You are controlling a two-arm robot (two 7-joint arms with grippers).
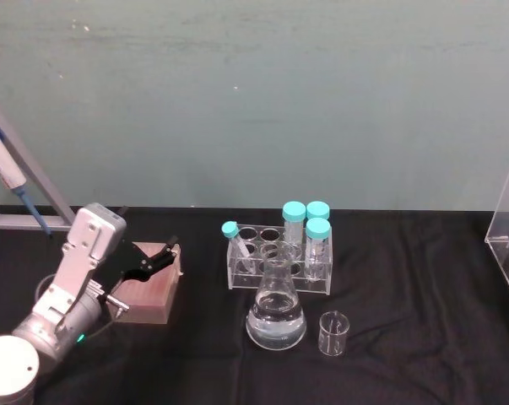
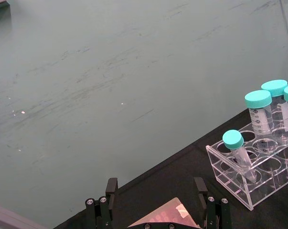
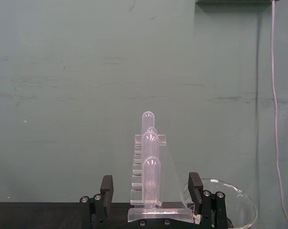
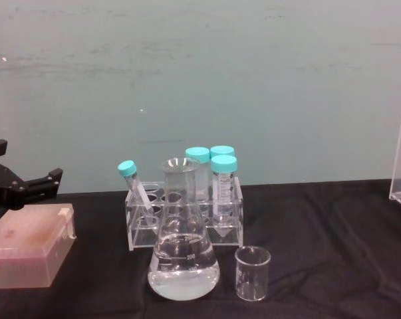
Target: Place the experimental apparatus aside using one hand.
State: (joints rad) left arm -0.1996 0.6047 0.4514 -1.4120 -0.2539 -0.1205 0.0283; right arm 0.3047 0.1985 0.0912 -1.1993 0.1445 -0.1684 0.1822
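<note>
**Left gripper spread wide over a pink box, labware off to its right**

The left arm (image 1: 68, 278) rises from the near left corner of the table (image 1: 406, 278). Its silver wrist is tipped forward and rightward, carrying the left gripper (image 1: 164, 253) just above a pink box (image 1: 148, 295). The jaws are spread wide and hold nothing; contact with the box cannot be told.

The right gripper (image 3: 151, 185) is likewise spread wide and empty. It faces one acrylic stand (image 3: 135, 167) dead ahead, centred between its fingers. Three clear round-ended pipettes (image 3: 149, 143) stand in it, one behind another. Whether those fingers reach around the stand cannot be told.

To the right of the left gripper, well apart, sits one clear tube rack (image 1: 237, 274). One conical flask (image 1: 276, 321), part-filled with clear liquid, stands just in front of the rack, nearer the robot. One small beaker (image 1: 333, 334) stands just beside the flask, on the side away from the left gripper. The rack holds four teal-capped tubes (image 1: 294, 221). One leans at the end nearest that gripper and three stand upright at the far end.
</note>
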